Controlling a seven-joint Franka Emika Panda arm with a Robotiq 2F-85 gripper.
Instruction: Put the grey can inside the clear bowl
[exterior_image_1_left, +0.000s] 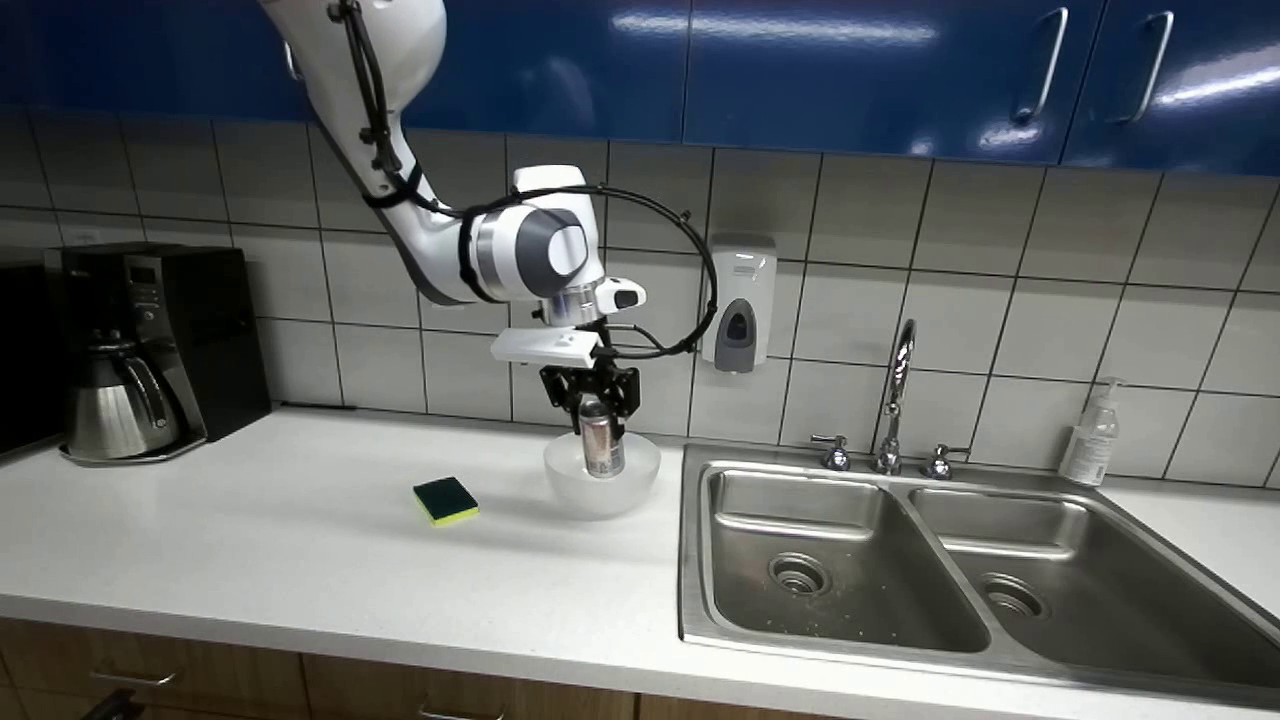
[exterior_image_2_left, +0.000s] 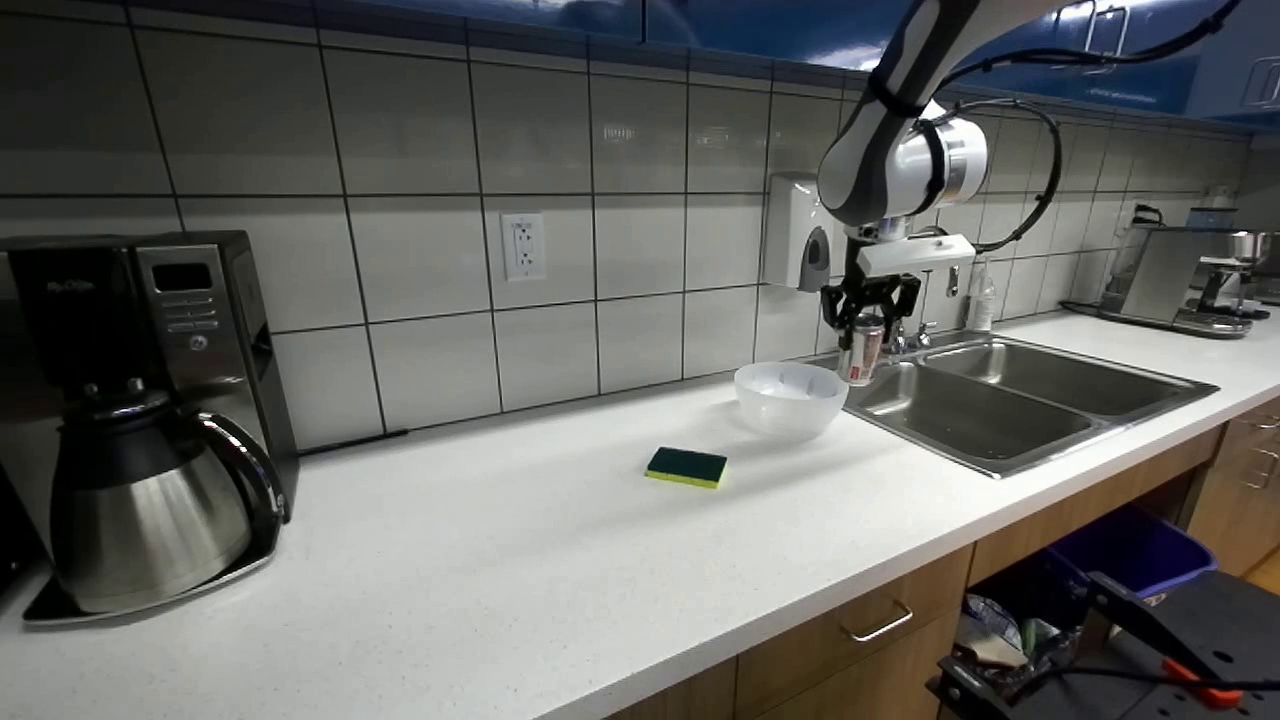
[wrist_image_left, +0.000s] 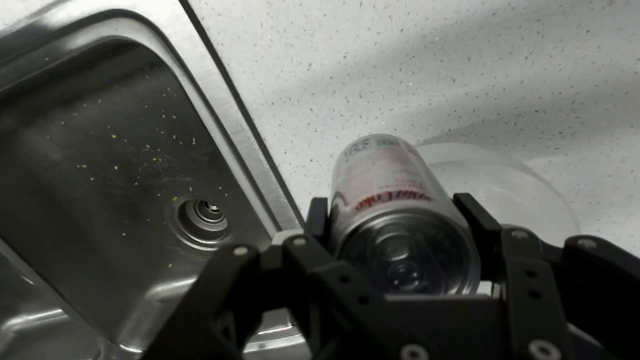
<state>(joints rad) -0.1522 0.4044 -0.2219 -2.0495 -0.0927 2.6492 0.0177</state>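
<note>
Blocking a good chunk of the clear bowl (wrist_image_left: 520, 200) in the wrist view are the grey can (wrist_image_left: 390, 175) and the black gripper (wrist_image_left: 395, 218). The can's red lettering is kinda smeary there; I can just about read "Coke", but the smaller print is mush and its base is out of sight. The sink (wrist_image_left: 232, 135) runs off the left edge too. The arm (exterior_image_1_left: 370, 90) gets chopped off up top in both exterior views, and in an exterior view it covers an edge of the soap dispenser (exterior_image_2_left: 790, 230). As for the jaws, they're spread just a can's width and snug against both sides, so the can's held in the air. In an exterior view the can (exterior_image_1_left: 603, 445) overlaps the bowl; in an exterior view the can (exterior_image_2_left: 862, 350) is just off the bowl's sink side. Can't tell whether can and rim touch.
</note>
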